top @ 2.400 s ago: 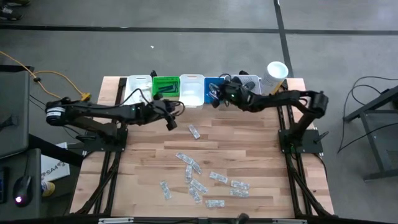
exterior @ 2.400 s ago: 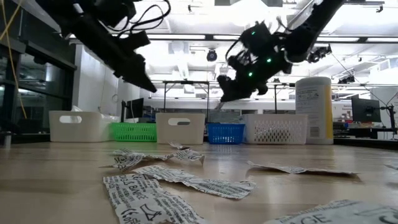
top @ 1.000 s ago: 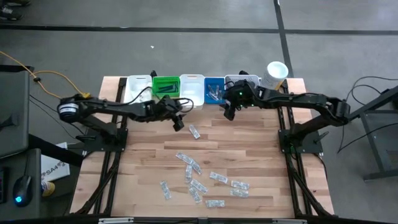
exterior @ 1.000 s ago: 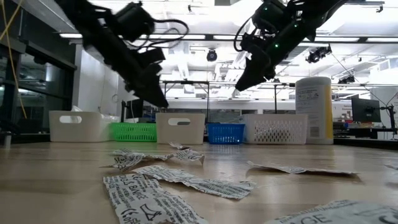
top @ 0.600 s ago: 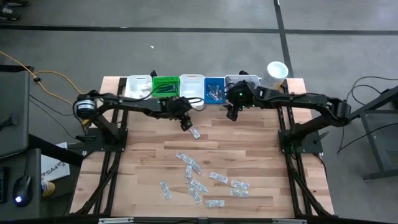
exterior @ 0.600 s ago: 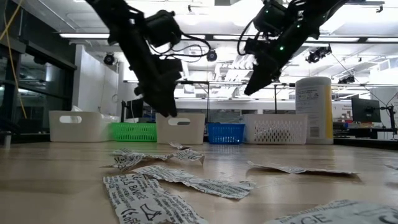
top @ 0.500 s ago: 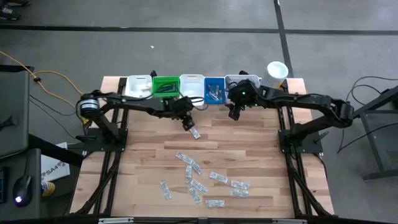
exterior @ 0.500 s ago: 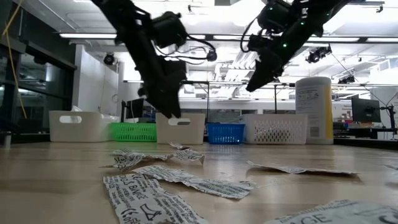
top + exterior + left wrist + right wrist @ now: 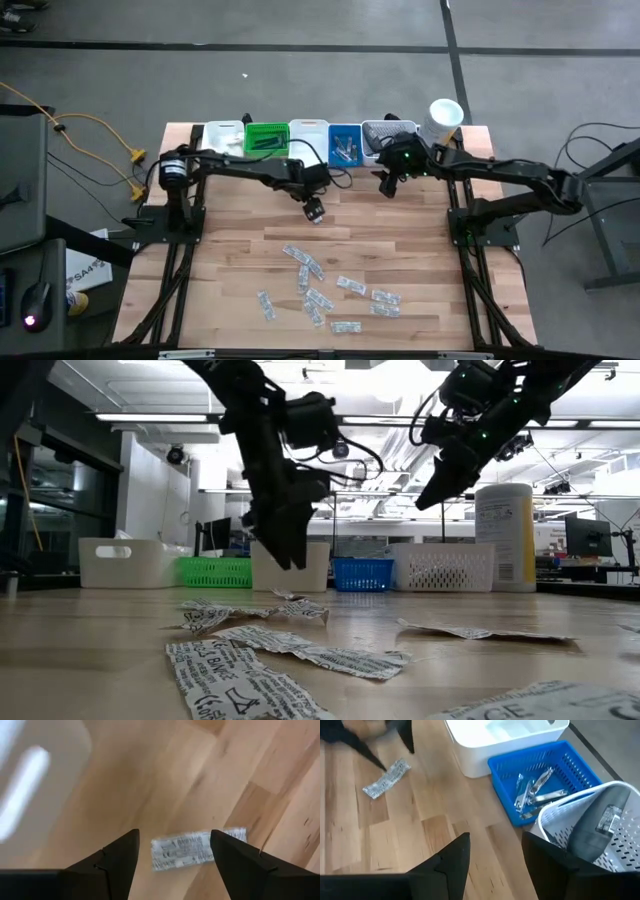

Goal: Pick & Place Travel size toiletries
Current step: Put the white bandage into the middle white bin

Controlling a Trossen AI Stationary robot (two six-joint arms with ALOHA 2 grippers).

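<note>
A single white printed sachet [image 9: 313, 214] lies flat on the wood, apart from the others. My left gripper [image 9: 314, 205] hangs just above it, pointing steeply down. It is open, and in the left wrist view the sachet [image 9: 196, 848] shows between its fingers [image 9: 117, 857] without touching them. Several more sachets [image 9: 320, 285] lie scattered toward the near edge. My right gripper [image 9: 385, 187] is open and holds nothing. It hovers in front of the perforated white bin; the blue bin [image 9: 506, 765] holds small silvery items [image 9: 536, 787]. A dark grey oval container [image 9: 600, 820] lies in the perforated white bin [image 9: 555, 815].
A row of bins lines the far edge: white [image 9: 218, 138], green [image 9: 265, 138], white [image 9: 308, 140], blue [image 9: 345, 143] and perforated white [image 9: 392, 132]. A tall white canister [image 9: 442, 120] stands at the far right. Bare wood lies between the bins and the sachets.
My left gripper has swung from in front of the green bin toward the table's right. It has tipped to point steeply down and now stands over the single sachet. My right gripper has drawn a little toward the table's right edge. The sachets have not moved.
</note>
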